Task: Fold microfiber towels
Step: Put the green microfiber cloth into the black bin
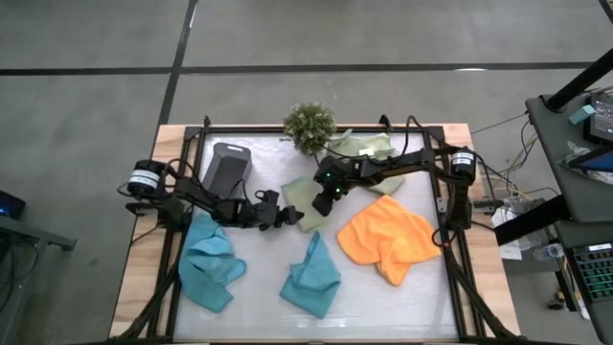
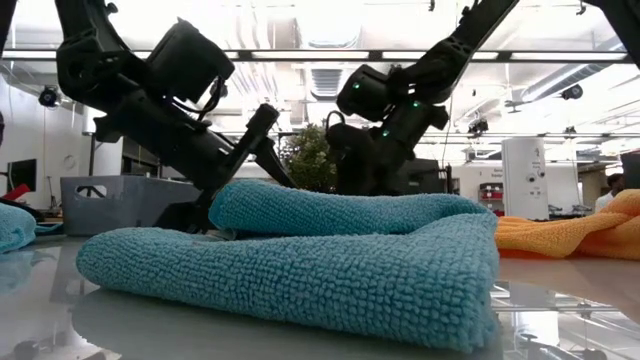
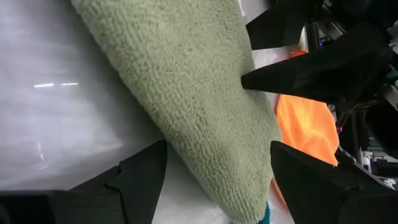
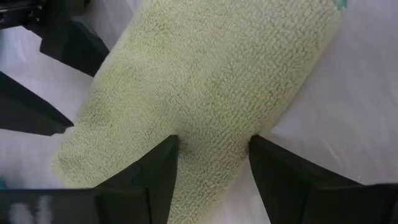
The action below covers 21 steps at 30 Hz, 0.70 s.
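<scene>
1. Five cloths show from my overhead view: two teal towels, one bunched at the left [image 1: 211, 261] and one crumpled in the front middle [image 1: 312, 276], a rumpled orange towel [image 1: 388, 238] on the right, a sage towel [image 1: 369, 149] at the back beside the plant [image 1: 309, 126], and a folded sage-green towel [image 1: 305, 203] at the centre. The left gripper [image 1: 287, 215] and right gripper [image 1: 321, 201] meet at it from either side. A grey tray [image 1: 225, 170] sits back left.
2. From table height, the front teal towel [image 2: 300, 265] fills my view, doubled over in thick looped pile; orange shows at the right edge.
3. On my left wrist camera, the left gripper [image 3: 217, 171] is spread wide, its fingers straddling the sage-green towel's [image 3: 186, 93] narrow end.
4. On my right wrist camera, the right gripper [image 4: 213, 163] is partly spread, its fingers set around the nubby folded strip [image 4: 205, 87]; I cannot tell whether they are pinching it.
</scene>
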{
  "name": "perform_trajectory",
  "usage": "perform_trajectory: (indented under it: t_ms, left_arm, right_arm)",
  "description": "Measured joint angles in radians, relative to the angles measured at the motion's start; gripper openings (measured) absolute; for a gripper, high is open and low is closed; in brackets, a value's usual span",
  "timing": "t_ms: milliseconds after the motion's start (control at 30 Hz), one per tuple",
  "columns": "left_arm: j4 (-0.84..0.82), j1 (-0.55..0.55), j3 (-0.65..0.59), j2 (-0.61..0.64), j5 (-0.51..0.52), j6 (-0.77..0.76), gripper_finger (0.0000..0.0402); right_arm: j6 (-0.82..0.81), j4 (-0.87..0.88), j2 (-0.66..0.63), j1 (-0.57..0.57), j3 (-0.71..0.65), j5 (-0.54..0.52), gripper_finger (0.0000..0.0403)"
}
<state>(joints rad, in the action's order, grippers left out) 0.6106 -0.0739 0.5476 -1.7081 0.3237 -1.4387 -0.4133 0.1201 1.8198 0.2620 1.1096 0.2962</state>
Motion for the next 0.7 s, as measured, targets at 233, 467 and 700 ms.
perform_trajectory:
  t_ms: [233, 467, 700]
  left_arm:
    - [0.000, 0.013, 0.000, -0.005, 0.007, 0.003, 0.0270]
    - [-0.014, 0.016, 0.002, -0.005, 0.014, 0.028, 0.0270]
    - [-0.018, 0.019, 0.002, -0.013, 0.022, 0.058, 0.0255]
  right_arm:
    - [-0.006, -0.039, 0.014, -0.032, 0.010, 0.001, 0.0187]
    - [-0.093, -0.151, 0.009, -0.069, -0.026, 0.045, 0.0161]
    - [-0.111, -0.179, 0.009, -0.107, -0.028, 0.044, 0.0130]
